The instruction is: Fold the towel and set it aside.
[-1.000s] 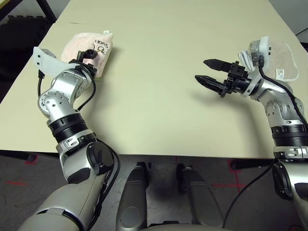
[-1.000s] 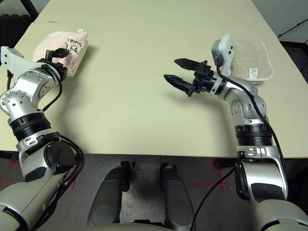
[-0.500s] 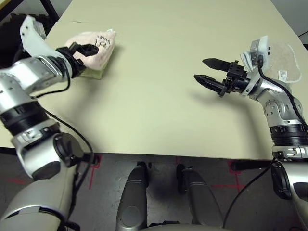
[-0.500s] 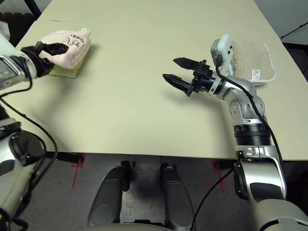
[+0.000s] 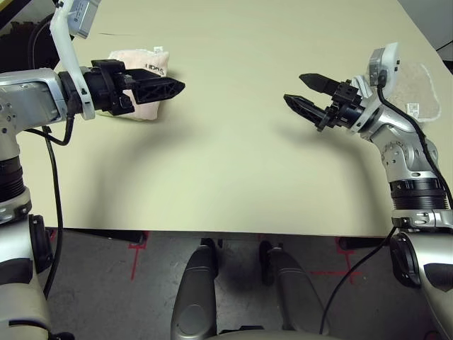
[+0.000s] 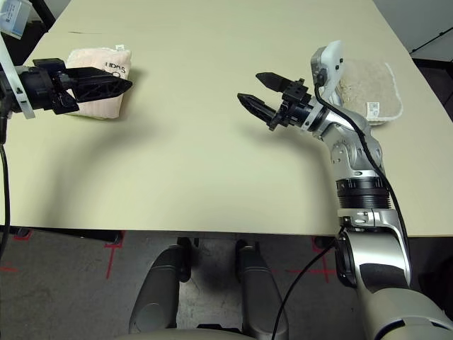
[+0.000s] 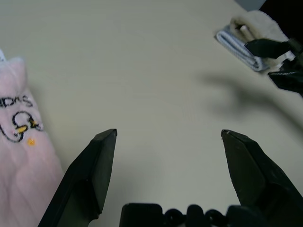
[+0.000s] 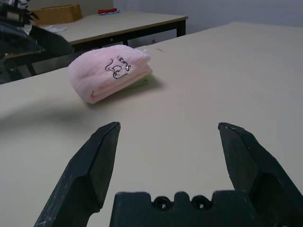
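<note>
I have the towel folded into a plump pink bundle at the far left of the table, resting on top of a lime-green folded towel whose edge peeks out beneath it. It looks set aside already, so I judge the task near done. My left gripper hangs above the table just in front of the bundle, fingers spread apart and holding nothing, pointing toward the middle of the table. My right gripper hovers over the right half, well apart from the pink bundle, its fingers wide apart too and empty.

The cloth reads as soft terry: light, limp, with plenty of friction, nothing breakable. I expect it to sag and unroll if I lift it by one layer. If I had to move it again, I would pinch across the rounded fold, through all layers at once, away from the embroidered figure, or take both folded towels as one stack from the sides.

The tabletop is a smooth, pale beige, bare through the centre. A beige folded towel lies at the far right behind my right arm. Beyond the table, in the right wrist view, I see another table with a basket on it.
</note>
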`<state>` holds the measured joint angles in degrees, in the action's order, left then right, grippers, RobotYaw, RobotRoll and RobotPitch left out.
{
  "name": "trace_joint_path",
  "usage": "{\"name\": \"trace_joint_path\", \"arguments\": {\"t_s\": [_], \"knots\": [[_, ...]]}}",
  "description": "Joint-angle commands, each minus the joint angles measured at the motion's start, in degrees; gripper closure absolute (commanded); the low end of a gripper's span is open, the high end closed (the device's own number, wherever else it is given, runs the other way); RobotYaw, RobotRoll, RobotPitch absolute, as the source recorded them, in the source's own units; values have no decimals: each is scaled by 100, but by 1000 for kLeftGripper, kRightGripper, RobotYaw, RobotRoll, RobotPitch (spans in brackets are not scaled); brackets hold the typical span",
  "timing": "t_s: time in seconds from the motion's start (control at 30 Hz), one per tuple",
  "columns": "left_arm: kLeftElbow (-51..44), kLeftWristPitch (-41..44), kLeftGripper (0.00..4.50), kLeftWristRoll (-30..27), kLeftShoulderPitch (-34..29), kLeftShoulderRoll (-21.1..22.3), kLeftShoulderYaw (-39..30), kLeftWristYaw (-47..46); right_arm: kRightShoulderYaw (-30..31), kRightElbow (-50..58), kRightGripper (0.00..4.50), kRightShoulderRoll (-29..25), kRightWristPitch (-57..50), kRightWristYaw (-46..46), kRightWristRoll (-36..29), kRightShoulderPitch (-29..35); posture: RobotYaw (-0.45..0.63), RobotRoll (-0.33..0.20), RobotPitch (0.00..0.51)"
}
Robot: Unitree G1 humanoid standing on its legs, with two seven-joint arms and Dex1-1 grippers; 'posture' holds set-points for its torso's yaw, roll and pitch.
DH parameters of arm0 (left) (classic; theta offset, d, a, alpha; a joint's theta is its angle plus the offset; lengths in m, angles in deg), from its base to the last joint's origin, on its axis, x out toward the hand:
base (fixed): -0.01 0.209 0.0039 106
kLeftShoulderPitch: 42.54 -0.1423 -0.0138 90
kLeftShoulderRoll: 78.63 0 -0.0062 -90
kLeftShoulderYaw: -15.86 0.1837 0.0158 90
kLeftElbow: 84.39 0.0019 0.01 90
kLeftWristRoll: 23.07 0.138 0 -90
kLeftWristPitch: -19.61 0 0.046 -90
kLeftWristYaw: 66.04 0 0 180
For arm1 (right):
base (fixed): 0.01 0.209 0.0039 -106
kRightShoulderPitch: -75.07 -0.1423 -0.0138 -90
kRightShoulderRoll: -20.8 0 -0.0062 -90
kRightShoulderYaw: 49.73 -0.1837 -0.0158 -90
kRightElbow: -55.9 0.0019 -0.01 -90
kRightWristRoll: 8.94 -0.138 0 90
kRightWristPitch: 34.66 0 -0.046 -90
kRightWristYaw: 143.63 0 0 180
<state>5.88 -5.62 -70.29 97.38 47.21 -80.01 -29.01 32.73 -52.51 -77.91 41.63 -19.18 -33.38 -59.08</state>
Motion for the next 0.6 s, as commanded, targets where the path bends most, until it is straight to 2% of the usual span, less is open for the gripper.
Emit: {"name": "trace_joint_path", "arguments": {"t_s": [0.03,0.1,0.2,0.3,0.47,0.6], "knots": [[-125,-230,33,389,-338,-290,192,-119,-53,81,0,-32,-12,13,-76,83,96,0,200],[-72,-484,33,630,-408,-616,166,-341,-42,88,0,-26,-17,26,-77,75,89,0,193],[319,-2523,33,1420,-599,-1617,82,-573,-138,-180,0,193,684,542,211,-44,81,0,192],[857,-3864,33,2022,-545,-2306,-78,-1002,-361,-748,0,456,1727,1760,740,-246,76,0,191],[2281,-6181,33,3261,-284,-2805,-199,-2137,-539,-1615,0,695,2592,3757,1498,-293,63,0,194],[3395,-7307,33,3762,-125,-2904,-366,-2768,-622,-2401,0,708,3089,4363,1680,-304,61,0,194]]}}
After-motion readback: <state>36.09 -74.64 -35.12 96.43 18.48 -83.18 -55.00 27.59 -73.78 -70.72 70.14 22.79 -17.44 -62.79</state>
